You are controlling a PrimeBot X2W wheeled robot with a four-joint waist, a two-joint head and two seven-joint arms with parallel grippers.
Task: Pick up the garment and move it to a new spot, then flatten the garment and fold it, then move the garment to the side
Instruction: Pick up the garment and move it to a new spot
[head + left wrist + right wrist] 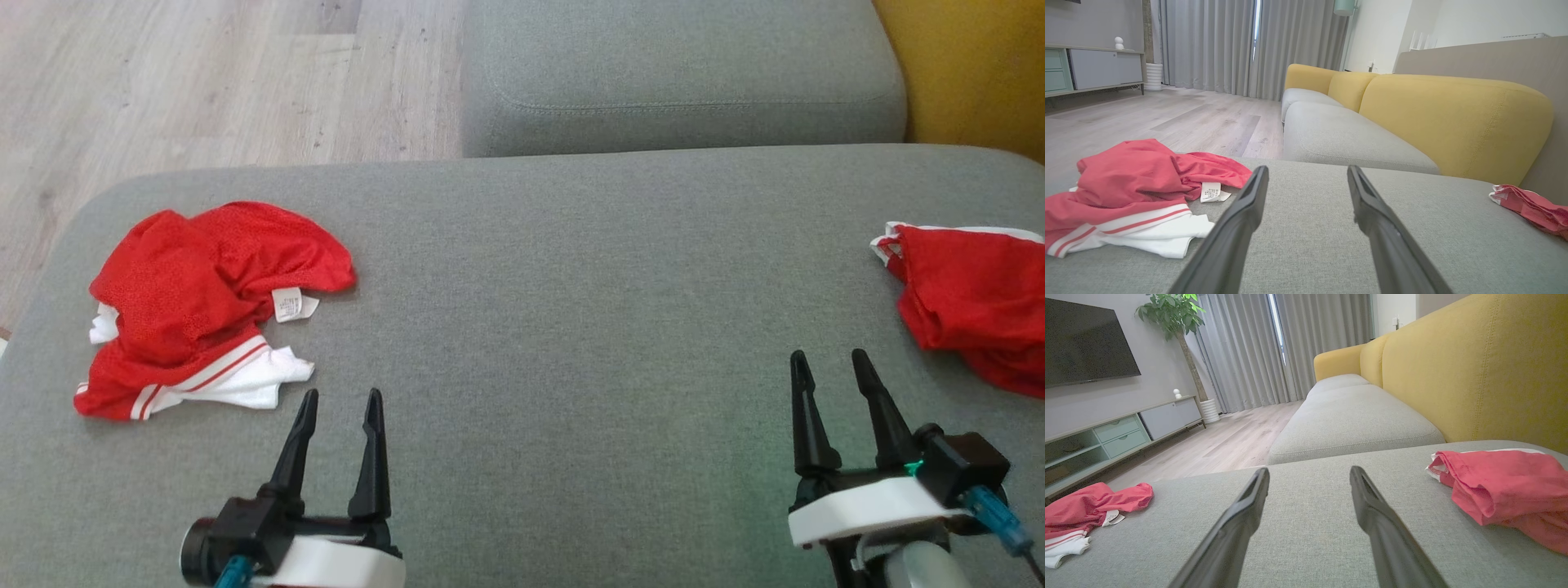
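A crumpled red garment with white striped trim and a white label lies at the left of the grey sofa seat; it also shows in the left wrist view and the right wrist view. My left gripper stands open just right of and nearer than it, not touching it, with nothing between its fingers. My right gripper is open and empty over bare cushion. Its fingers point along the seat.
A second red piece with white trim lies bunched at the seat's right edge, also seen from the right wrist. A further grey cushion and a yellow backrest lie beyond. Wooden floor runs past the left edge.
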